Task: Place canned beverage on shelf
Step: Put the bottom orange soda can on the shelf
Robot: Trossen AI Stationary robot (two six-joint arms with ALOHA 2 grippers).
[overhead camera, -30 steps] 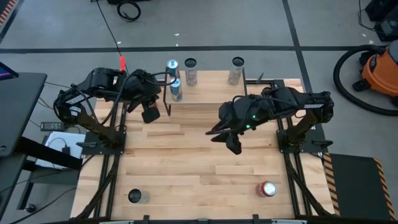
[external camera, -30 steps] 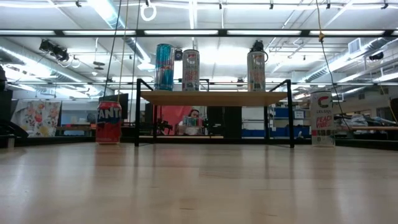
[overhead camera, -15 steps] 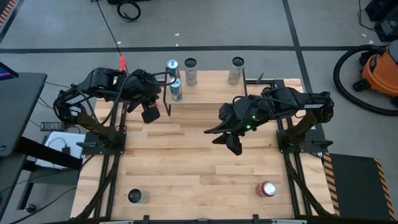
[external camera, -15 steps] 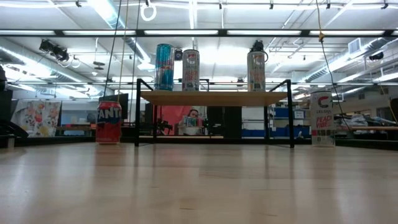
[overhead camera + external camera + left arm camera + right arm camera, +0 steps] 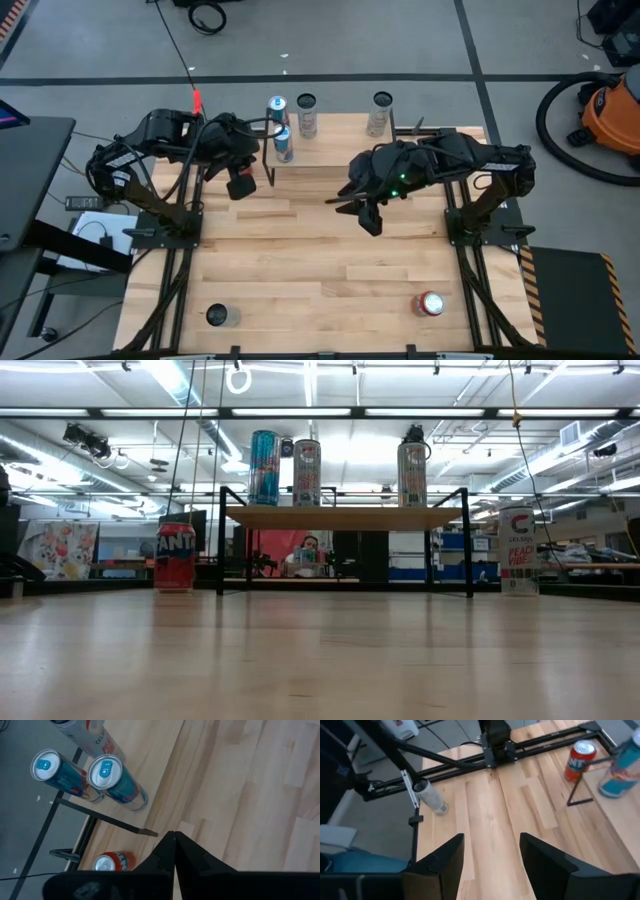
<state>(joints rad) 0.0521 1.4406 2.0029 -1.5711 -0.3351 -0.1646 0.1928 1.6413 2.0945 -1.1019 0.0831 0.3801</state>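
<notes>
Hovering over the middle of the table, your right gripper (image 5: 490, 842) has its fingers spread with nothing between them. Your left gripper (image 5: 174, 837), fingers pressed together and empty, waits near the shelf's 9 o'clock end.

Read the table from above, with the shelf (image 5: 345, 517) at 12 o'clock. It already carries a row of cans (image 5: 306, 472), with bare board between them.

Two loose cans stand near the 6 o'clock edge. The red can (image 5: 430, 304) lies at about 5 o'clock from your right gripper and well apart from it. The grey can (image 5: 222, 316) lies at about 8 o'clock from that gripper and farther off. It also sits roughly at 6 o'clock from your left gripper.

Your right arm is the nearer one to the red can, and it is the only arm with fingers parted, so that can looks like the likeliest next pick.

Both loose cans stand upright, tops facing the ceiling and long axis vertical, so the fingers would need to close across the round wall from the side.

Your right gripper's fingers appear to head toward the 8 o'clock side, where its wrist camera shows the grey can ahead. Reaching the red can would therefore call for a swing back toward 5 o'clock first.

From either can, the shelf lies straight up the table toward 12 o'clock.
</notes>
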